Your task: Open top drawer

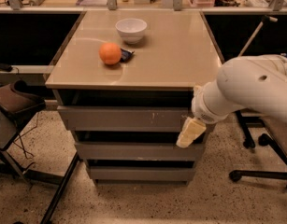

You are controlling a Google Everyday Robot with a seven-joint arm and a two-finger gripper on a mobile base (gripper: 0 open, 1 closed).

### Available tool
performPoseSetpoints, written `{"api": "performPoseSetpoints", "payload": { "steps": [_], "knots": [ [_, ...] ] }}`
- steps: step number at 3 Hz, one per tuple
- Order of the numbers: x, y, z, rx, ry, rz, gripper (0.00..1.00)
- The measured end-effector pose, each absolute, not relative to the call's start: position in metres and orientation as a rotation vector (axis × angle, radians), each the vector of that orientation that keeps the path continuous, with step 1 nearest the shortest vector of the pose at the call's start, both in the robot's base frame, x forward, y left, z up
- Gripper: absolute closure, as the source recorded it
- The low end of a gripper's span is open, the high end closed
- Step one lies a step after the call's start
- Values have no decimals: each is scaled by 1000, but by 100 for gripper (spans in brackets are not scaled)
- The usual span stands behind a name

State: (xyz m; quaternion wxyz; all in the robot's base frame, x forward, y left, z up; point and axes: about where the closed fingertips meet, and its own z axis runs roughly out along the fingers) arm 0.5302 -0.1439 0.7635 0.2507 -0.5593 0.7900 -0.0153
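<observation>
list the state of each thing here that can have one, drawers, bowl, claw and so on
top drawer: looks shut, not pulled out
middle drawer: looks shut
bottom drawer: looks shut
claw: at the right end of the top drawer's front, angled down and left
bowl: upright on the tabletop
orange: whole, resting on the tabletop near the bowl

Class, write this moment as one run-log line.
top drawer: looks shut | gripper: at drawer's right end, lower edge | contact: unclear
</observation>
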Motion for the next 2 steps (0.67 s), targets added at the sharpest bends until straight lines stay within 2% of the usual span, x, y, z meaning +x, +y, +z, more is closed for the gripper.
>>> {"api": "performPoseSetpoints", "payload": {
  "steps": [1, 2],
  "knots": [
    [547, -153, 766, -1446, 2138, -126, 0],
    [534, -150, 755, -1457, 2155, -66, 0]
  ]
}}
